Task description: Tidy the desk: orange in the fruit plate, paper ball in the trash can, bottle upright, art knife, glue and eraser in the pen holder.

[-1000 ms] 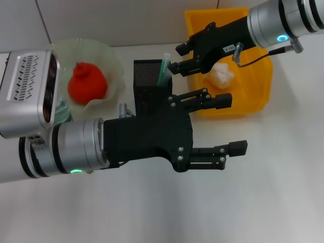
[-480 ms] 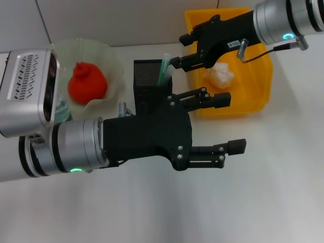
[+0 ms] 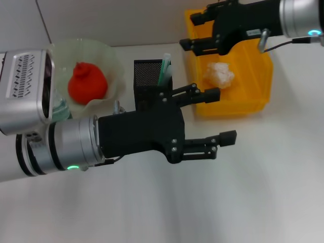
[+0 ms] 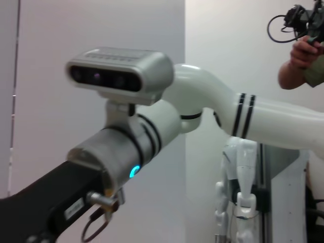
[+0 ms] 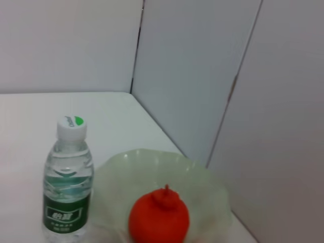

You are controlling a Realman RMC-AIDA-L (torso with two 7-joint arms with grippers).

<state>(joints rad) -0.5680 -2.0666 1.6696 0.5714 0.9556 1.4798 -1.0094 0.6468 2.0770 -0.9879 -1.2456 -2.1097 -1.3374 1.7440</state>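
Lying in the fruit plate (image 3: 114, 66): orange (image 3: 87, 82). Resting in the trash can (image 3: 253, 96): paper ball (image 3: 218, 74). Hovering empty: left tool (image 3: 218, 115), wide open; right tool (image 3: 195, 31), part open.

Left claw (image 3: 215, 119) blocks pen holder (image 3: 152, 81); desk (image 3: 263, 192) beyond free.

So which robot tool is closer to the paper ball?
The right tool. It hovers over the yellow trash can just beside the paper ball; the left tool is farther, by the bin's front edge.
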